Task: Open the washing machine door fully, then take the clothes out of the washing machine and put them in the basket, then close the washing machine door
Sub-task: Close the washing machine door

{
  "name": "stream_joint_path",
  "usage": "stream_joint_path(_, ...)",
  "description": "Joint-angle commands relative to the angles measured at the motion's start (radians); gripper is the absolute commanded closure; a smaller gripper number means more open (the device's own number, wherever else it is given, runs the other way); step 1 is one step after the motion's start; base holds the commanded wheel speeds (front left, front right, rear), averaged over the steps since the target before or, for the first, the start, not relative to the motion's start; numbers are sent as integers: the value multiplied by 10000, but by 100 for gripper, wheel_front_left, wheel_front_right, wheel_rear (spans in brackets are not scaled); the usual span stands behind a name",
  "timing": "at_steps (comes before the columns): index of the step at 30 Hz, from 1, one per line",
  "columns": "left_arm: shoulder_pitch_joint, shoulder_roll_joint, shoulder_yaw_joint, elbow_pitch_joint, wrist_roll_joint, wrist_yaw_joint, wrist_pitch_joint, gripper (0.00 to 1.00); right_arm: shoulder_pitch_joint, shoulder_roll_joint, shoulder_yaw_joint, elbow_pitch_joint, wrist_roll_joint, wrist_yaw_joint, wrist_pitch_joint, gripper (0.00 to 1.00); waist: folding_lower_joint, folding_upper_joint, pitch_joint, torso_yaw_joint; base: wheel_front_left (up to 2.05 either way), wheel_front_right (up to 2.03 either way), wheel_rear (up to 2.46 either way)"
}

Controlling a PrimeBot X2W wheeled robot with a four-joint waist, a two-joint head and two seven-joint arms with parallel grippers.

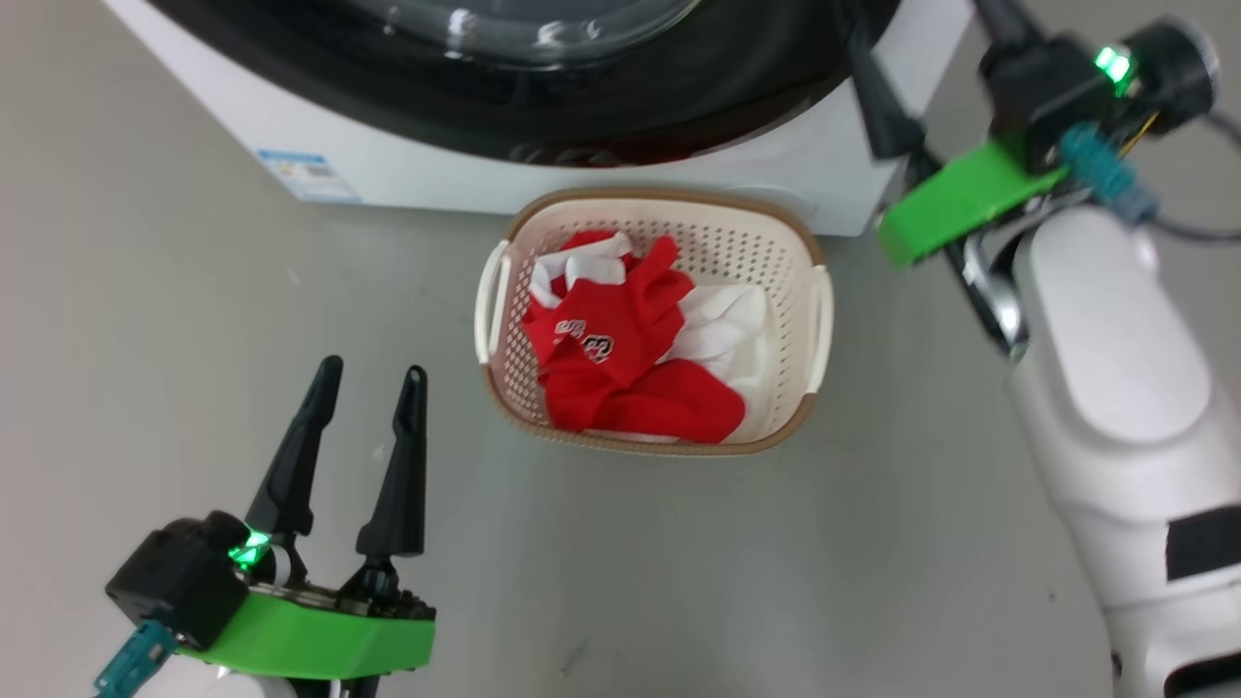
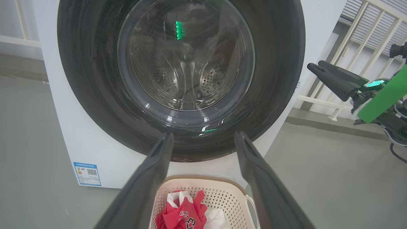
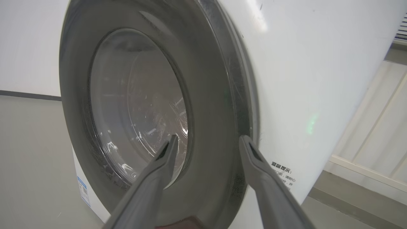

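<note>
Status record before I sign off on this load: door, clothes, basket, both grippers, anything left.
washing machine door: looks shut, flush on the front of the washing machine
clothes: red and white pieces piled in the basket
basket: on the floor, just in front of the machine
left gripper: fingers open, empty, above the floor to the basket's left
right gripper: fingers open, empty, close to the door's rim; contact cannot be told
left to do: put the clothes in the machine

Red-white clothes (image 1: 630, 388); cream perforated basket (image 1: 742, 247); black-rimmed door (image 2: 89, 79).
</note>
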Motion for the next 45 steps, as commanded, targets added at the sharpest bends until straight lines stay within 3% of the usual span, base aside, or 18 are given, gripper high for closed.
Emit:
stream_joint_path(1, -59, 204, 368, -175, -33, -59, -90, 0, 351, 264, 221, -322, 132, -36, 20, 0, 0, -1, -402, -418, 0, 0, 0)
stream_joint_path(7, 36, 151, 634, -84, 71, -59, -90, 0, 1512, 270, 443, -700, 438, -36, 20, 0, 0, -1, -927, -1023, 0, 0, 0)
stream_joint_path(22, 615, -3, 1252, 431, 604, 17, -90, 0, 4424, 272, -1029, -2039, 273, -36, 20, 0, 0, -1, -2362, -1947, 0, 0, 0)
stream_joint_path(30, 1051, 25, 1498, 774, 875, 52, -90, 0, 5817, 273, -1763, -2774, 302, -36, 20, 0, 0, -1, -3278, -2106, 0, 0, 0)
stream_joint_path(45, 2372, 293, 1985, 780, 1126, 126, -90, 0, 7741, 273, -1942, -3983, 210, -36, 20, 0, 0, -1, -4381, -2270, 0, 0, 0)
